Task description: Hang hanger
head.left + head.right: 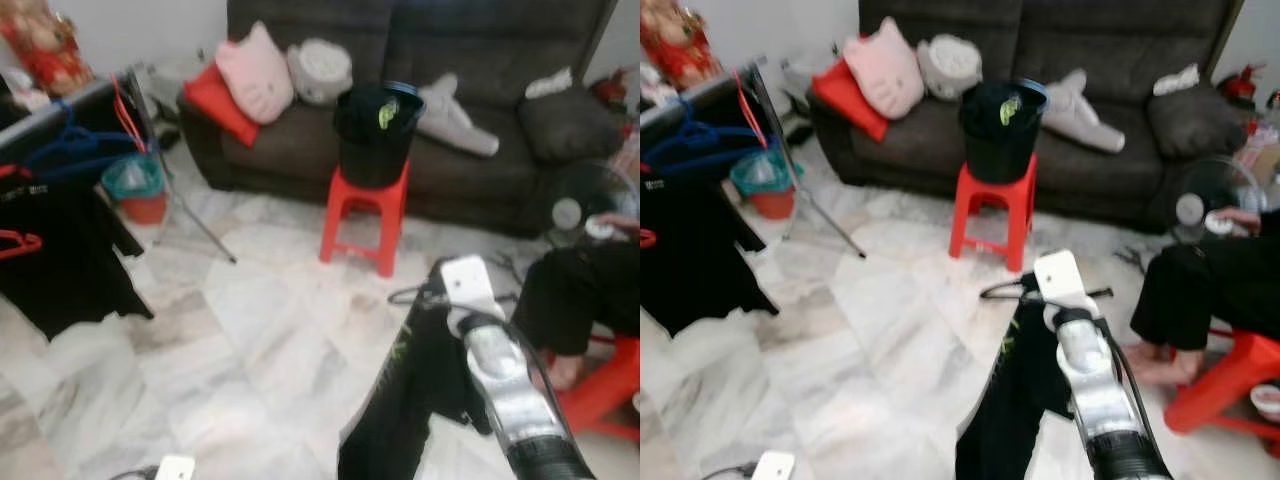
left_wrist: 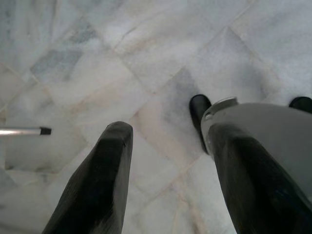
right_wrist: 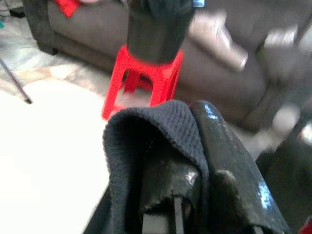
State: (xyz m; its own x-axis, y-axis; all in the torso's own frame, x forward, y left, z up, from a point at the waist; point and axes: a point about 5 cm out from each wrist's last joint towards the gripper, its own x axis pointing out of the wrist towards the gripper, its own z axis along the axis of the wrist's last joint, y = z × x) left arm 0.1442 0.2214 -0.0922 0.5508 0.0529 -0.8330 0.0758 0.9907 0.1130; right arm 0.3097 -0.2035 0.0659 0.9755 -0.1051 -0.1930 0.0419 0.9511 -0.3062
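Right arm (image 1: 1095, 400) sits low in the head views, reaching forward over the marble floor (image 1: 870, 350). Right gripper (image 3: 185, 161) has its jaws clamped on the black garment (image 1: 1015, 400); knit fabric folds over one finger in the right wrist view. Garment hangs directly from the gripper, whose cable loops out beside the wrist just in front of the white wrist block. So only the garment is held up in the air at lower right, well apart from the rack.

Left gripper (image 2: 165, 175) hangs low, pointing at the floor, jaws wide apart, nothing between them. One fingertip (image 2: 114, 141) is clear over the tiles. A thin metal bar end shows at the edge of that view.

Clothes rack (image 1: 70, 105) stands at far left: blue hanger (image 1: 75, 150) and red hanger (image 1: 125, 115) on it, black shirt (image 1: 60, 250) hanging below. A teal-and-red bin (image 1: 135, 190) sits by the rack's leg.

Straight ahead, red stool (image 1: 365, 215) carries a black basket (image 1: 375, 135) with green-printed black clothing inside. Behind it, dark sofa (image 1: 470, 60) with a pink cushion (image 1: 255, 70), a red cushion (image 1: 220, 100), and grey and white plush items.

At right, a person's legs (image 1: 1210, 290) in black trousers, bare foot on the floor, seated on another red stool (image 1: 1230, 385). A fan (image 1: 1205, 200) stands near the sofa.
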